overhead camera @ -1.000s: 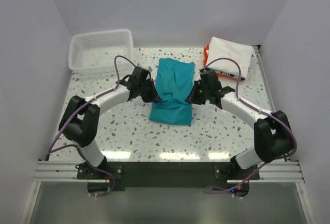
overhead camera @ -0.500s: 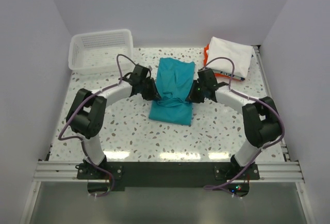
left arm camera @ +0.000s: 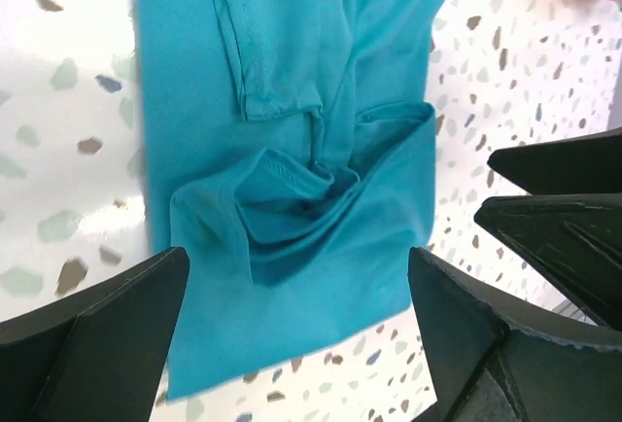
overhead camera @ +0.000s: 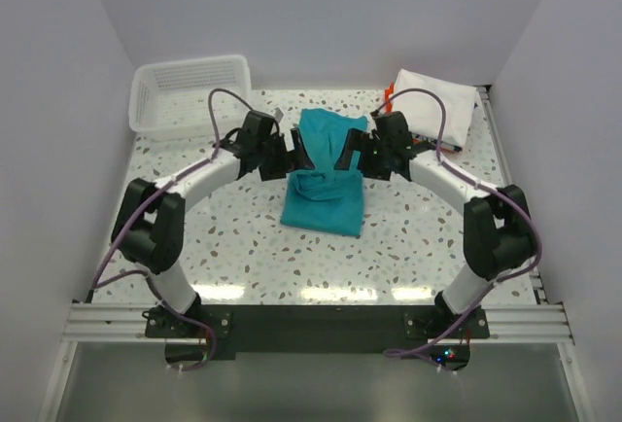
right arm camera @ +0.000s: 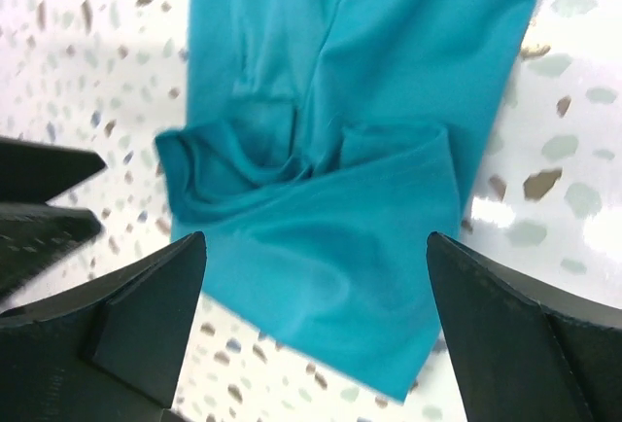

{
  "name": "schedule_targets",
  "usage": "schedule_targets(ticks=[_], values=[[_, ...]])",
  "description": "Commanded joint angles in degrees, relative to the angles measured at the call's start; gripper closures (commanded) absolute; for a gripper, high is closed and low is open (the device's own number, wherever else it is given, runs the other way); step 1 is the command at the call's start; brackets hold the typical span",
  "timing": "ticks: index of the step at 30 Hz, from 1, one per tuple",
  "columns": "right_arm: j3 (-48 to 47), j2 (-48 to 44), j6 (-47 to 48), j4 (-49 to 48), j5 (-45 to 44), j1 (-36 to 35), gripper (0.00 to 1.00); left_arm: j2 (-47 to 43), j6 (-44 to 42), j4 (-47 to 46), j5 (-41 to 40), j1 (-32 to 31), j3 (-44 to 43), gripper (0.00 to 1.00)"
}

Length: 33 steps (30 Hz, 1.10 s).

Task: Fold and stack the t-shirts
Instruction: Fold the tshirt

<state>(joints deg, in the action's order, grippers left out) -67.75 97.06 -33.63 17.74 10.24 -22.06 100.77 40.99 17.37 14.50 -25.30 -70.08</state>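
Teal t-shirt (overhead camera: pixel 326 184) lies half-folded, bunched mid-length; left gripper (left arm camera: pixel 296 257) and right gripper (right arm camera: pixel 316 242) hover above it, jaws wide and empty, probably poised to regrip.

One teal t-shirt (overhead camera: pixel 325 206), one white t-shirt (overhead camera: pixel 437 101), one basket (overhead camera: pixel 187 61)

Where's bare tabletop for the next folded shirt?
Bare speckled tabletop along the near edge, between the teal cloth t-shirt and the black base rail. Crowded: white slatted plastic basket far left, white folded t-shirt far right, left end effector and right end effector flanking the teal shirt.
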Motion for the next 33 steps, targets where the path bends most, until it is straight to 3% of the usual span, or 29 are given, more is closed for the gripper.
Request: schedule_targets(ticks=[1,7,14,19,24,33], values=[[3.0,-8.4,2.9,-0.3,5.0,-0.5,0.01,-10.1,0.2,0.4,-3.2,0.6,3.5,0.00],[7.7,-12.4,7.9,-0.2,4.7,-10.0,0.01,-25.4,2.0,6.6,-12.6,0.6,14.2,0.00],[6.5,-3.2,8.0,-5.9,3.6,-17.7,0.01,-44.0,5.6,13.8,-22.1,0.7,23.2,0.00],[5.3,2.1,8.1,-15.2,1.8,-19.5,0.01,-47.8,6.8,18.8,-25.3,0.7,24.7,0.00],[0.3,7.5,8.8,-15.5,-3.9,-19.4,0.01,-48.0,5.9,17.4,-20.0,0.7,27.3,0.00],[-9.4,15.2,8.9,-14.6,-11.2,-16.0,0.01,-48.0,5.9,16.0,-18.4,0.7,29.0,0.00]])
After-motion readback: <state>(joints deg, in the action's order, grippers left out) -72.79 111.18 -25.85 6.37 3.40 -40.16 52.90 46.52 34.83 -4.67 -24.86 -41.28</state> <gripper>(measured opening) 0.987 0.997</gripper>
